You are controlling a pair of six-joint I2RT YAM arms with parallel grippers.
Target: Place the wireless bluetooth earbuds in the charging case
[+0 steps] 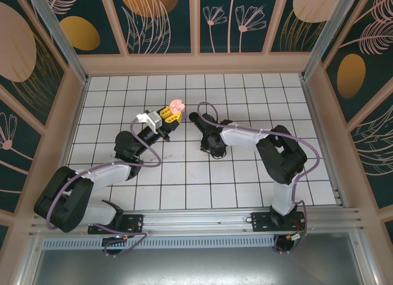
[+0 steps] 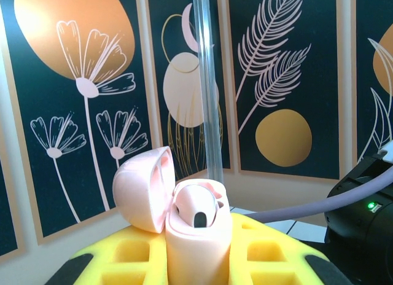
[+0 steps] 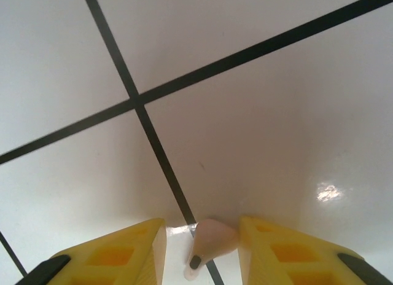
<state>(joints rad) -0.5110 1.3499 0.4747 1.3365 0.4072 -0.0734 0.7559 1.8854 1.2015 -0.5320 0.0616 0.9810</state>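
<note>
Left claw [image 2: 198, 269] grips the open pink charging case [image 2: 195, 233]; right of it, right claw [image 3: 201, 248], narrowly parted, straddles a pink earbud [image 3: 210, 239].

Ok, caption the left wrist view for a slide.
Left gripper holds the pale pink charging case, lid open, one earbud seated inside.

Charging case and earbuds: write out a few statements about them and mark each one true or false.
1. The charging case has its lid open. True.
2. The charging case is empty. False: a pale pink earbud sits inside it.
3. The left hand grips the charging case. True.
4. The right hand straddles a black earbud. False: the second earbud, between its fingers, is pale pink.
</note>
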